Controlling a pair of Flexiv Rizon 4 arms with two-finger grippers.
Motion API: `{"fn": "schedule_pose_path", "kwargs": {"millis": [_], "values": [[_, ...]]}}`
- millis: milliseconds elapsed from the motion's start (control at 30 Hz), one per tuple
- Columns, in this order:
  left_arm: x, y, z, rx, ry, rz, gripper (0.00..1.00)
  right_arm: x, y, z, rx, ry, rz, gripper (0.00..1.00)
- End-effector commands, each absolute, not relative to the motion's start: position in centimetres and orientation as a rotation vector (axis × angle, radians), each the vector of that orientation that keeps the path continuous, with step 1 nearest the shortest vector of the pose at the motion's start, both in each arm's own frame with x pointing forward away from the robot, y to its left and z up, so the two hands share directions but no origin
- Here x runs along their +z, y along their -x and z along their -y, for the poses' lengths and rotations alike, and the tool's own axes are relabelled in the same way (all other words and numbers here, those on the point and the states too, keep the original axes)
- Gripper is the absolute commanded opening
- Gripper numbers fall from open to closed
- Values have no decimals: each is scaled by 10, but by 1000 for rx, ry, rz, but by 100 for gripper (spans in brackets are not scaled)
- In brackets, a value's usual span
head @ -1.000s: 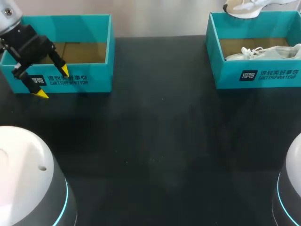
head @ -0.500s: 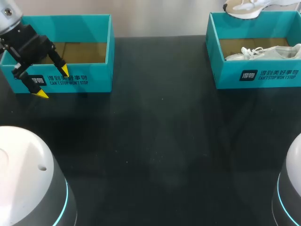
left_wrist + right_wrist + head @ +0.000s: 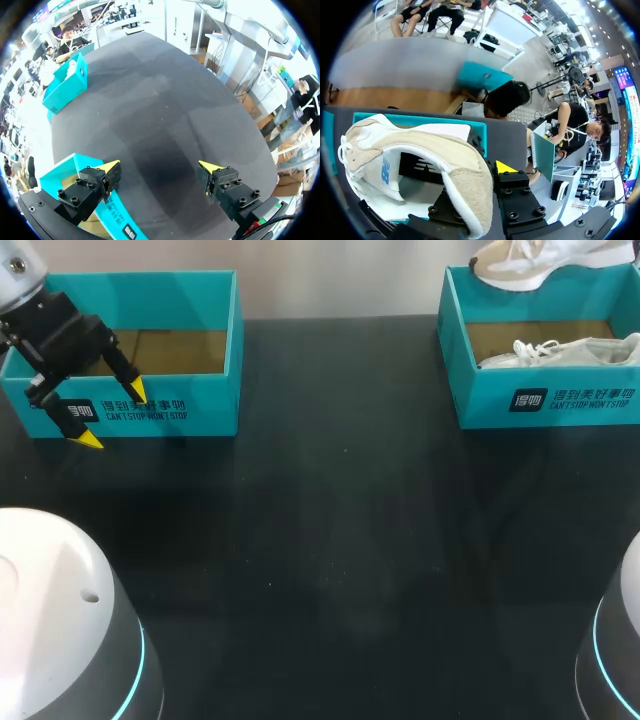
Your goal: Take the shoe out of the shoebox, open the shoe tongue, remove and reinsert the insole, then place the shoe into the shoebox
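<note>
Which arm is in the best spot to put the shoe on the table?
Right. The right gripper is shut on the beige shoe at its heel, holding it above the right shoebox. The left gripper hangs open at the left shoebox, far from the shoe.

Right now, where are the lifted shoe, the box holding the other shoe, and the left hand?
beige shoe (image 3: 520, 275): head view, its toe end.
right shoebox (image 3: 480, 400): head view, bare front wall.
left hand (image 3: 112, 415): head view, midway between its yellow fingertips.

Robotics lab: black test table (image 3: 330, 540), mounted left arm (image 3: 60, 610).
</note>
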State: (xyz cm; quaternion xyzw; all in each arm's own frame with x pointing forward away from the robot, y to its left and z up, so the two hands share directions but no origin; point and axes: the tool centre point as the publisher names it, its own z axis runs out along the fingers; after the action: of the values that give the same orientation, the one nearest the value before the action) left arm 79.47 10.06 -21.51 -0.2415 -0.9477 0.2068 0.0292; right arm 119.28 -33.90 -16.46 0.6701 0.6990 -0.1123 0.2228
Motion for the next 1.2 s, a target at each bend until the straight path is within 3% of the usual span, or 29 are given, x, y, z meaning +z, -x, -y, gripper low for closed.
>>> {"fn": "schedule_pose_path", "kwargs": {"millis": [33,1200], "values": [[-215,-794,-101,634,746,2924,100,-163,-1192,339,-306,-1852,-1931,0],[-215,-794,-101,634,746,2924,100,-224,-1148,330,-385,-1991,-1843,0]]}}
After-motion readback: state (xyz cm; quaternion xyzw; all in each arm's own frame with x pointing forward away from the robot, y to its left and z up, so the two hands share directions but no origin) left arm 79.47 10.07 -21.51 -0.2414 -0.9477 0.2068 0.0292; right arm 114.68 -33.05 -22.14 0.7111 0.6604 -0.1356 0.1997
